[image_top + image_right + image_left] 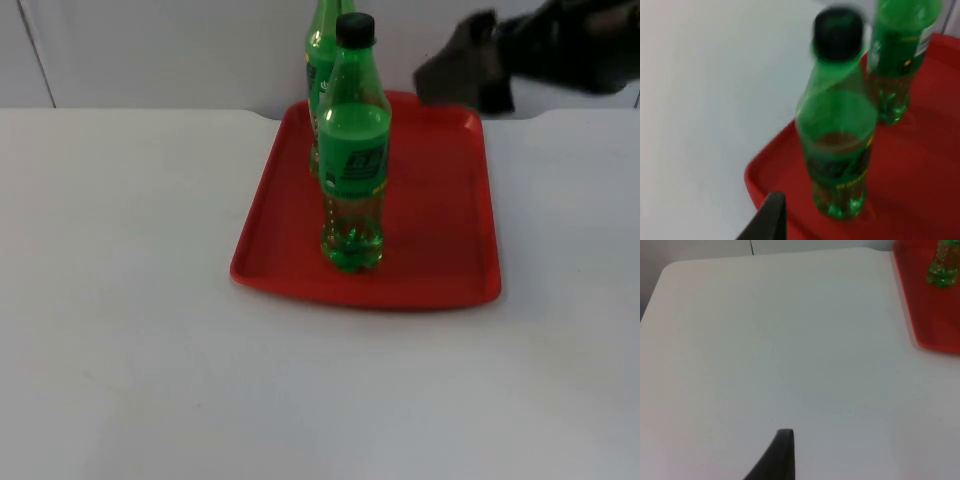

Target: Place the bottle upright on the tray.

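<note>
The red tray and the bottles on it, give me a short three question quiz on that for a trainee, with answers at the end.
1. True or false: the front bottle with the black cap stands upright on the red tray.
2. How many green bottles are on the tray? A) one B) two C) three
3. Fill in: the right gripper is above the tray's ____ edge, apart from both bottles.

Key
1. True. It stands on its base near the tray's front.
2. B. A second bottle stands right behind the first.
3. Near. The left gripper waits over the bare white table, off to the tray's side.
</note>
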